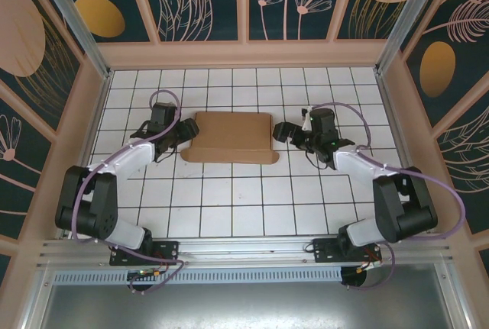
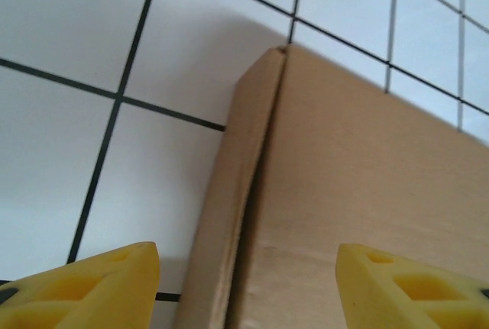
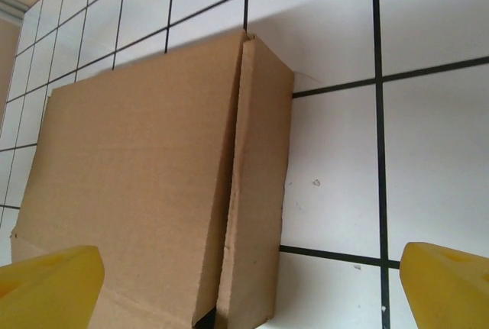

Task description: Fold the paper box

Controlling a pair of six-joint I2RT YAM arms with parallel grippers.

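The paper box (image 1: 231, 137) is plain brown cardboard lying flat on the white tiled table, with narrow side flaps along its left and right edges. My left gripper (image 1: 183, 132) sits at the box's left edge, open, its yellow fingertips (image 2: 92, 287) straddling the left side flap (image 2: 229, 214) without touching it. My right gripper (image 1: 281, 132) hovers just off the box's right edge, open wide, with the right side flap (image 3: 256, 191) and bare tile between its fingertips (image 3: 447, 287). The paper box (image 3: 130, 184) shows a slit between panel and flap.
The white tiled table (image 1: 244, 199) is fenced by wooden side walls (image 1: 99, 69) and a patterned back wall. Both arm bases stand at the near edge beside an aluminium rail (image 1: 244, 249). Open tile lies in front of the box.
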